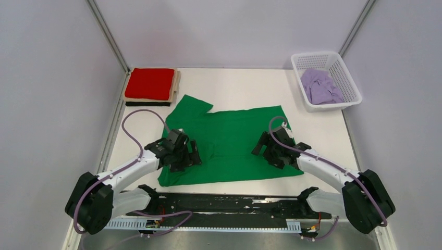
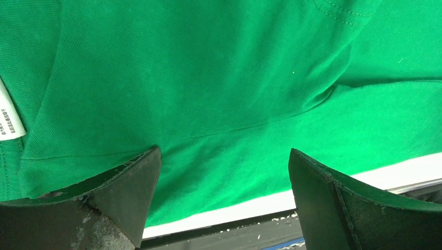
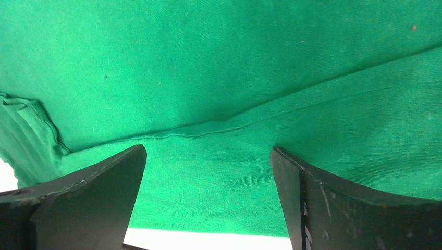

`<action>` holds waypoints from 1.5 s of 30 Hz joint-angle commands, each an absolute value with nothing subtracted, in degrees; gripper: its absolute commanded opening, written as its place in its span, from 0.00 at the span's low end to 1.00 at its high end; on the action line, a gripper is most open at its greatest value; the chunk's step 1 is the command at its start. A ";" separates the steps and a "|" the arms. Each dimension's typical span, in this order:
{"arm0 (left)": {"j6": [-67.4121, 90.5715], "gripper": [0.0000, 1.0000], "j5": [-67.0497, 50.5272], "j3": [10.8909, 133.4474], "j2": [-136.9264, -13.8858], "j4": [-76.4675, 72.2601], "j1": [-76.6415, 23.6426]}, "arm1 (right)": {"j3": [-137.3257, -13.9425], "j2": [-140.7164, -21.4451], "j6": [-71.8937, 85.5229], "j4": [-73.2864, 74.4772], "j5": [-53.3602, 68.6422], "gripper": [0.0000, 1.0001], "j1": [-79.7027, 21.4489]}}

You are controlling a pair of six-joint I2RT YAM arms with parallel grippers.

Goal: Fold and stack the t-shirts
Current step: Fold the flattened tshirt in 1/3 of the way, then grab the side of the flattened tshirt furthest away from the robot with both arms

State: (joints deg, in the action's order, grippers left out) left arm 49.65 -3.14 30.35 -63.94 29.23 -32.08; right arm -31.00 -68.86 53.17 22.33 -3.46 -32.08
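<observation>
A bright green t-shirt (image 1: 229, 138) lies spread on the white table, one sleeve sticking out toward the back left. My left gripper (image 1: 191, 155) hovers open over its left part near the front hem, with only cloth (image 2: 208, 94) between the fingers (image 2: 224, 151). The white neck tag (image 2: 10, 117) shows at the left edge of the left wrist view. My right gripper (image 1: 262, 148) stands open above the shirt's right part, over a seam (image 3: 208, 130), nothing gripped (image 3: 208, 148). A folded stack sits at the back left: red shirt (image 1: 151, 83) on top, beige (image 1: 176, 86) under it, black (image 1: 148, 103) at the bottom.
A white lattice basket (image 1: 326, 56) at the back right holds a crumpled lilac shirt (image 1: 320, 86). The table's front edge and a black rail (image 1: 229, 203) run just below the green shirt's hem. Grey walls close in on both sides.
</observation>
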 commanded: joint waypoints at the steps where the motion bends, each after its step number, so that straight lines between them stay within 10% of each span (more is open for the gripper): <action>1: 51.85 1.00 -3.34 28.69 -65.13 33.45 -33.69 | -25.72 -67.17 60.48 37.68 -1.06 1.00 -32.52; 26: 54.62 1.00 -2.49 29.13 -61.55 36.05 -37.35 | -26.76 -54.90 64.15 45.48 -10.03 1.00 -32.52; 45: 32.09 1.00 11.38 75.74 -91.12 35.58 -22.95 | -39.91 -54.16 52.76 33.79 -24.71 1.00 -29.85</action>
